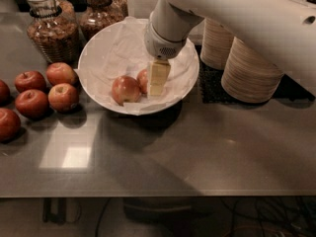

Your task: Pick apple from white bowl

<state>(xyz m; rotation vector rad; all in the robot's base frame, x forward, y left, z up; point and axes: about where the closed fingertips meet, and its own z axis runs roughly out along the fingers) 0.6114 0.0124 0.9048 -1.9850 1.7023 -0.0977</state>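
The white bowl (pixel 106 58), wide, shallow and lined with crinkled white paper, stands on the grey table at the back centre. Two apples lie in its front part. The orange-red apple (pixel 142 80) is the right one, and my gripper hides most of it. A paler yellow-pink streaked apple (pixel 125 89) lies just to its left, touching or nearly touching it. My gripper (pixel 158 79) reaches down into the bowl from the white arm at the upper right. Its cream tip is right against the orange-red apple.
Several darker red apples (pixel 48 88) lie loose on the table left of the bowl. Two glass jars (pixel 52 26) stand behind them. Stacks of beige disposable bowls (pixel 252 68) stand on a black mat at the right. The table's front edge (pixel 158 194) runs across below.
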